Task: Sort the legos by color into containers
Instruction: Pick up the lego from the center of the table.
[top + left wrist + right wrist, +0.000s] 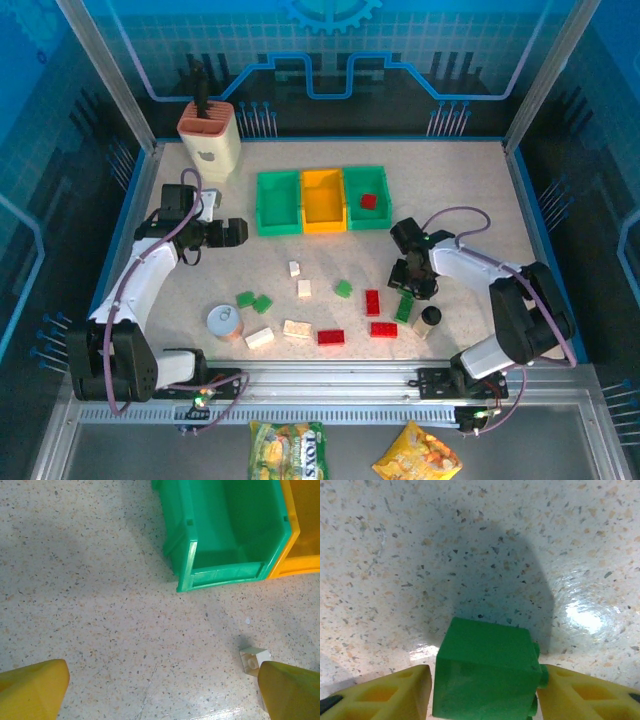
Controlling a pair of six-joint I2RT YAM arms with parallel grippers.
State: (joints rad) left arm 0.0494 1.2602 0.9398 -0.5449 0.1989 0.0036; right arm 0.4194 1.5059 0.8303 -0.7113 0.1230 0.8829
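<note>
Speckled tabletop [470, 530], 1 boxy green lego [485, 675]

Three joined bins [323, 227], green-yellow-green, sit far centre, a red brick [368, 201] in the right one; red, green, cream bricks [304, 289] scatter nearer.

Left gripper [238, 232] juts from its bent arm, jaws spread wide. Right gripper [413, 284] points down, its fingers [385, 695] closing on both sides of the green lego [485, 672] between them.
</note>
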